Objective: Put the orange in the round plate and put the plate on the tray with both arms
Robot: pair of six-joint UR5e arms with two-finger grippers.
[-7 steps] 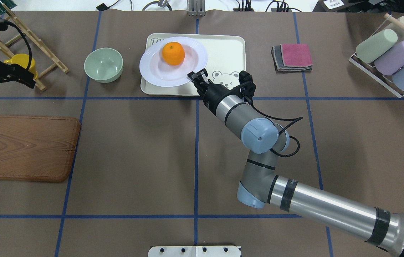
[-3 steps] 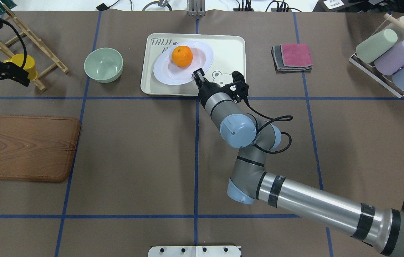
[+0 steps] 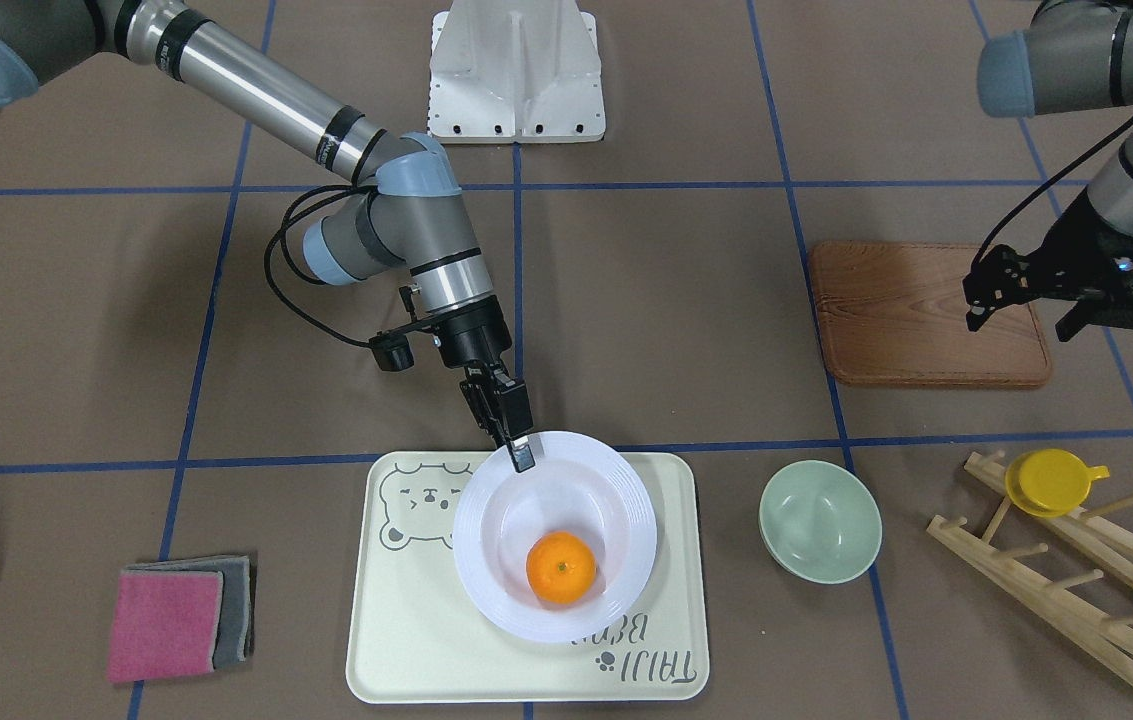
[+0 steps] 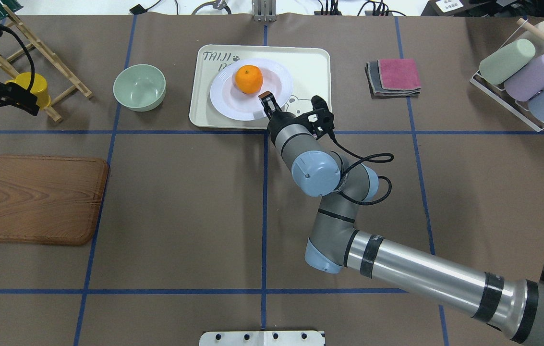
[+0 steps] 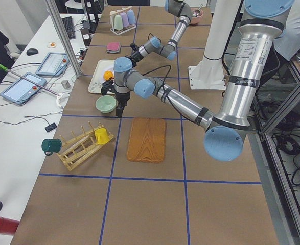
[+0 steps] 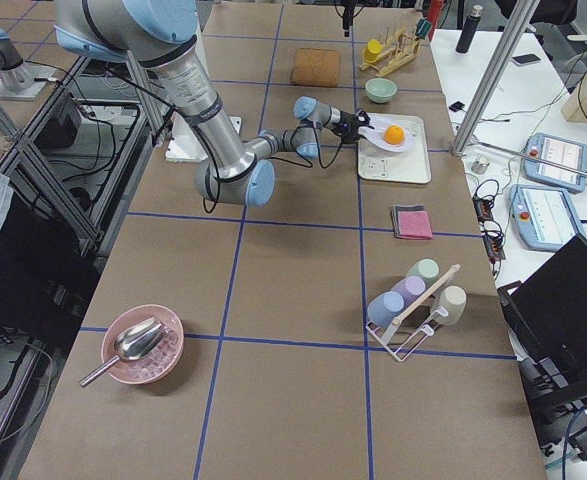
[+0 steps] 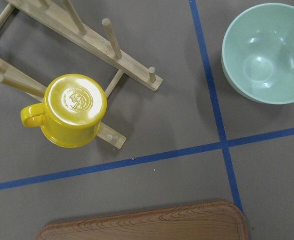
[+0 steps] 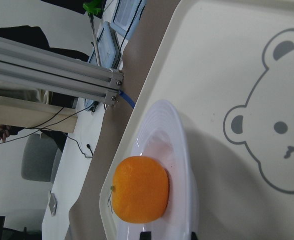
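Note:
The orange (image 4: 248, 79) sits in the sunken centre of the white round plate (image 4: 276, 81), which is over the left half of the cream bear tray (image 4: 310, 62). My right gripper (image 4: 267, 99) is opening at the plate's near rim; in the front view its fingers (image 3: 522, 452) are still at that rim. The right wrist view shows the orange (image 8: 139, 189), the plate's rim (image 8: 179, 150) and the plate's shadow on the tray (image 8: 237, 60). I cannot tell whether the plate rests flat. My left gripper (image 3: 1018, 322) hangs open and empty at the table's left, near the wooden rack.
A pale-green bowl (image 4: 139, 87) stands left of the tray. A yellow cup (image 4: 31, 84) hangs on a wooden rack (image 4: 55, 62). The brown board (image 4: 39, 199) lies near left. Folded cloths (image 4: 394, 77) and a rack of cups (image 4: 526, 77) are to the right.
My right gripper has carried the plate with the orange rightward, further onto the tray, and lower. The left arm has drawn back a little to the left.

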